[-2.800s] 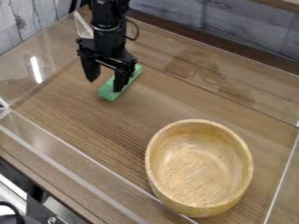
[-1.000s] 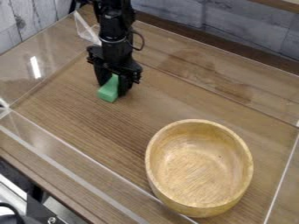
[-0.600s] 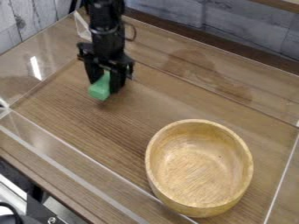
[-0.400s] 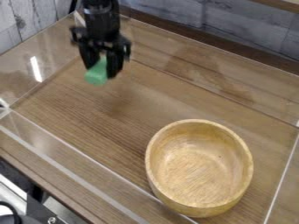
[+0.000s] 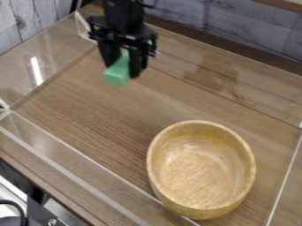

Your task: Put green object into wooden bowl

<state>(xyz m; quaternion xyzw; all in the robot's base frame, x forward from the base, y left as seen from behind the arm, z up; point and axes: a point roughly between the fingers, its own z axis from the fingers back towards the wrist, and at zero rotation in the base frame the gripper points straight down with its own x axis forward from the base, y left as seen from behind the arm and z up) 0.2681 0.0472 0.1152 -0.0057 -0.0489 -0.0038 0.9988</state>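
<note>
Your jaws are closed on the green object [image 5: 118,71], one black finger on each side of it; the gripper [image 5: 123,64] points down and the block hangs between the fingers, its lower end showing below their tips; the picture is blurred there, so you cannot tell how much of the block sits inside the grip. The block is clear of the counter [image 5: 106,124]; it hangs in the air over the far left part of the wood-grain surface, with bare wood beneath it. Above the jaws the black arm runs up and out of the top edge of the view.

The wooden bowl [image 5: 202,168] stands well apart from the block, toward the near right of the counter; it sits upright, its thick pale rim whole and its grained inside showing; only wood is visible in it.

Around the work area you have clear panel walls [image 5: 35,66]; one runs along the left side, another along the near edge, and reflections lie on both; behind the counter a wall of grey planks [image 5: 236,22] fills the top right of the view; at the bottom left corner something dark lies below the counter edge, too cut off to identify.
</note>
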